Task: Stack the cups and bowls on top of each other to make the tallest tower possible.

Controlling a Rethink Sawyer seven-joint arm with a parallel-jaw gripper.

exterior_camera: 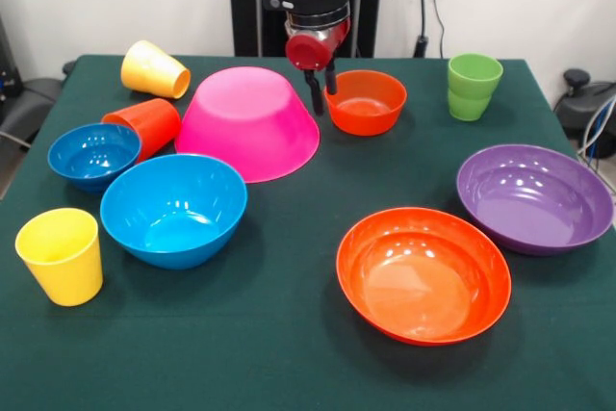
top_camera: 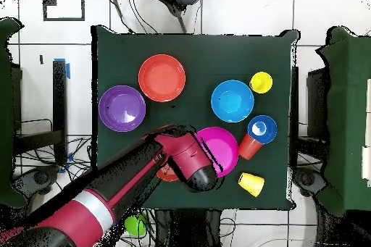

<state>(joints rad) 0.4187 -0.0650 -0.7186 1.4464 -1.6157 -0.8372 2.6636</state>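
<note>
A: Nearest on the desk?
B: 1 wide orange bowl, 1 yellow cup. Then 1 medium blue bowl, 1 purple bowl, 1 small blue bowl.
A: Farther?
B: 1 orange-red cup tipped, 1 pink bowl upside down, 1 small orange bowl, 1 green cup, 1 more yellow cup.
A: Fingers?
B: Fingers slightly parted, empty, between pink and small orange bowls.

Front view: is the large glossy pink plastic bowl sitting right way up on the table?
No, the large glossy pink plastic bowl lies upside down, its wide rim on the green table and its flat base on top.
</note>
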